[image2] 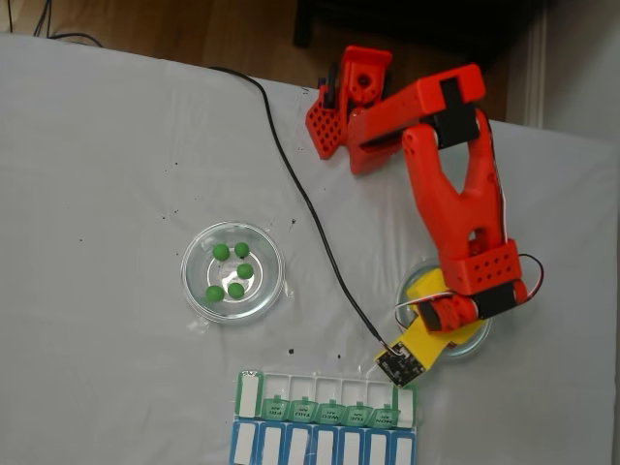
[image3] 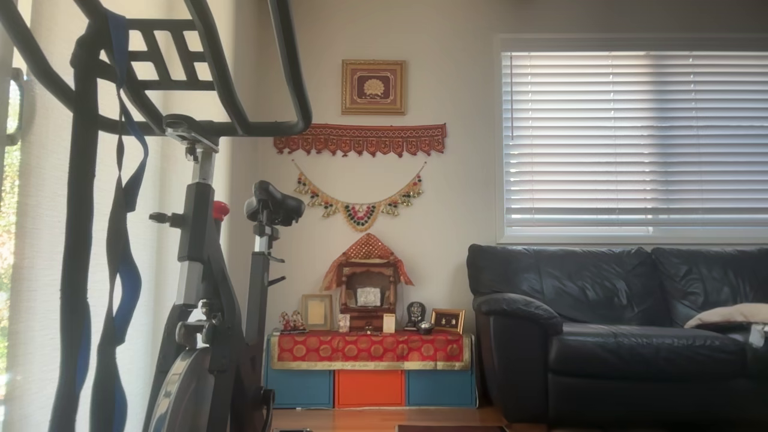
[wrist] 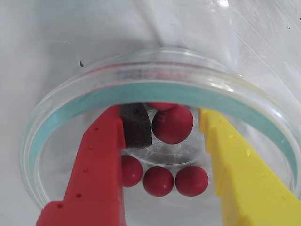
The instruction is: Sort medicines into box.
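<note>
Claw (wrist: 175, 123) lowered into the red-ball dish (wrist: 70, 99), jaws spread, nothing gripped.

One red ball (wrist: 172, 124) sits against the black pad of the red finger (wrist: 101, 165), with a gap to the yellow finger (wrist: 244, 169); three more lie in a row below. Risk: on closing, the round ball may roll or squirt out sideways, or a fingertip may push the dish. The box (image2: 327, 399) lies at the tabletop (image2: 97, 145) edge, near the dish; green balls (image2: 232, 271) rest in a separate dish.

Five green balls (image2: 232, 271), five red balls (wrist: 159, 181), two glass dishes (image2: 199, 291), one pill organiser (image2: 250, 394).
</note>
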